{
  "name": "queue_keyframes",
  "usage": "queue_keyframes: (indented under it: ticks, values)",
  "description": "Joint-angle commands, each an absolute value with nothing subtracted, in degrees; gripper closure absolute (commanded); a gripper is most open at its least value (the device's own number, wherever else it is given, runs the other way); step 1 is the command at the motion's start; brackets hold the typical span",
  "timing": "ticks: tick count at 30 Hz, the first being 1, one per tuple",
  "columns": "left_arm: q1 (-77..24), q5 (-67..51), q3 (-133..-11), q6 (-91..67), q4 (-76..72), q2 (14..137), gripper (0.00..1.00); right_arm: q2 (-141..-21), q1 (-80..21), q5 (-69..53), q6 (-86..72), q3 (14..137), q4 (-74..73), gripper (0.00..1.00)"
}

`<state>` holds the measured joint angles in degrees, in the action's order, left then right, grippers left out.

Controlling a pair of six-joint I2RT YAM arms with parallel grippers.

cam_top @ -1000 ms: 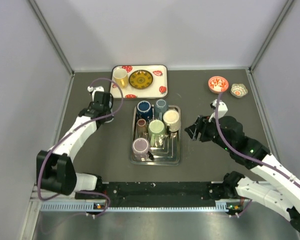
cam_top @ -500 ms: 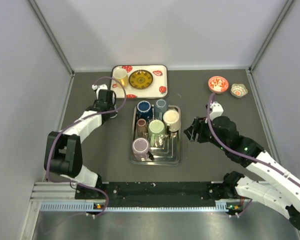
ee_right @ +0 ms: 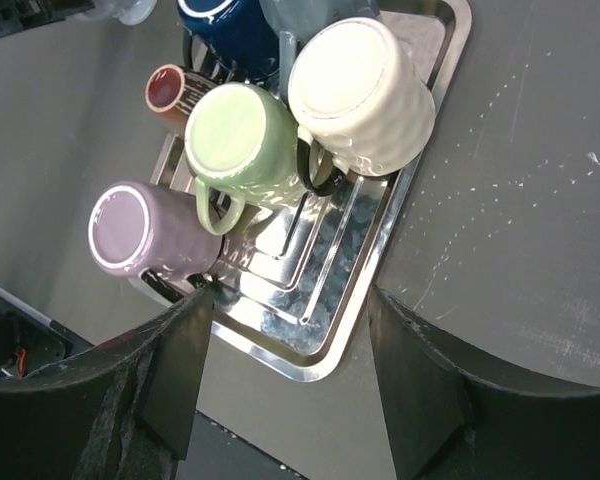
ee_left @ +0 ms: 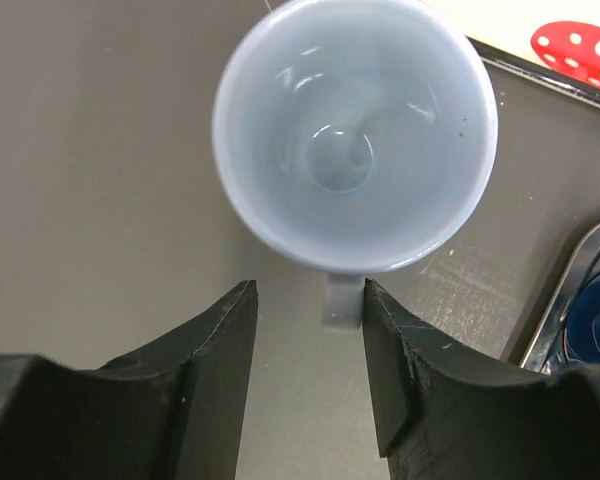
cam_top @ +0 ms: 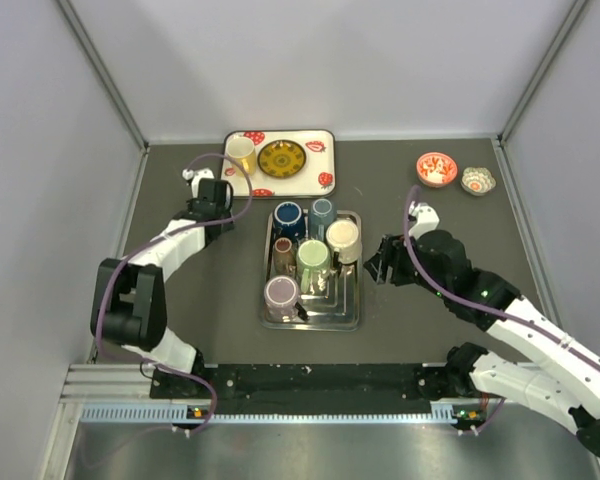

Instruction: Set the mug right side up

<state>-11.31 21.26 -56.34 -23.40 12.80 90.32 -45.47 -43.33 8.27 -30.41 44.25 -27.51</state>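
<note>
Between the fingers of the left gripper [ee_left: 307,300] stands the pale blue ceramic mug [ee_left: 355,130], on the dark table just beside the corner of the white tray with red strawberries [cam_top: 305,165]. Its mouth faces up and it is empty. A second ago these jaws were clenched; now they stand apart, with a gap only on the left side of the mug's handle [ee_left: 342,300], so the mug is released. I judge that the turning is done and only the retreat of the arm is left.

The right gripper [ee_right: 292,310] has come a little closer to the shiny metal drying tray [cam_top: 357,300]; its jaws are spread and hold nothing.

This metal tray carries six mugs:
- a green one [ee_right: 242,140],
- a cream one [ee_right: 360,90],
- a lilac one [ee_right: 145,230],
- a small brown one [ee_right: 170,90],
- a dark blue one [ee_right: 225,25],
- a grey-blue one [cam_top: 323,212].

The first three seem to show their bottoms.

On the strawberry tray are a yellow mug [cam_top: 241,155] and a dark patterned plate [cam_top: 280,158]. Far right, a red patterned bowl [cam_top: 436,168] and a small pale fluted bowl [cam_top: 477,180] look empty.
</note>
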Motion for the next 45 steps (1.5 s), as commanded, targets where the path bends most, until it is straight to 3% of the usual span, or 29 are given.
queue_keyframes:
  ticks: [1, 4, 5, 7, 8, 13, 14, 27, 45]
  values:
    - [-11.3, 25.0, -57.9, -24.8, 16.1, 81.8, 0.47, -46.5, -43.6, 6.3, -28.4, 44.8, -26.9, 0.36]
    - [-11.3, 24.9, -58.1, -25.3, 19.4, 76.8, 0.42, -48.9, -44.4, 6.4, -27.3, 46.2, -28.7, 0.35]
    - [-11.3, 24.1, -58.6, -25.7, 20.5, 75.6, 0.35, -49.7, -45.3, 7.2, -27.0, 46.6, -29.0, 0.35]
    - [-12.5, 23.9, -58.6, -26.8, 24.1, 71.3, 0.3, -52.5, -50.0, 11.0, -26.4, 47.6, -29.2, 0.35]
    - [-14.4, 23.9, -57.8, -27.3, 24.7, 69.7, 0.14, -53.6, -51.8, 12.6, -25.9, 48.1, -29.1, 0.36]
    - [-20.0, 18.8, -52.2, -30.5, 26.3, 58.4, 0.13, -64.3, -61.9, 14.7, -21.5, 52.0, -27.6, 0.36]
    - [-21.7, 17.9, -49.9, -31.5, 26.3, 56.7, 0.01, -65.4, -64.1, 14.0, -18.8, 52.3, -26.4, 0.35]
    - [-23.4, 10.4, -39.5, -32.8, 31.5, 39.2, 0.04, -83.0, -67.1, 5.7, -10.5, 62.8, -23.3, 0.37]
    - [-23.4, 11.9, -37.7, -32.8, 33.7, 38.1, 0.06, -95.4, -67.1, 3.4, -8.6, 69.9, -23.7, 0.51]
